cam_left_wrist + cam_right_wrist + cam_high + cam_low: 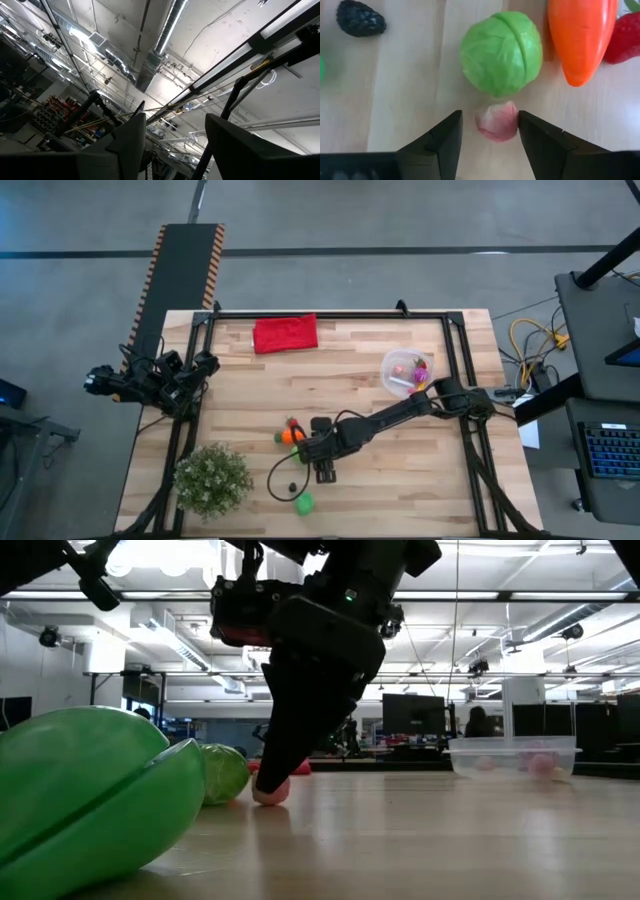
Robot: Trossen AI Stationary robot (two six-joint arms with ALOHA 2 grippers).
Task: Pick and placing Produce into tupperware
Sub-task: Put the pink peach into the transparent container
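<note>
Overhead, the right hand reaches across the bench to the cluster of produce near the middle, with an orange carrot just beyond its tip and a green piece lying apart nearer the front edge. The tupperware sits back along this arm, near its base, already holding a few pieces. The left hand waits folded at the bench's far side, well away, so the right arm is clearly the nearer one.

Level with the bench, the right hand's tip comes down onto a small pink piece, a green cabbage just to the left of it.

From the left wrist, only ceiling shows between parted fingers.

From the right wrist, the pink piece lies squarely between the spread fingers, not yet squeezed, touching the cabbage straight ahead. Closing should catch it.
</note>
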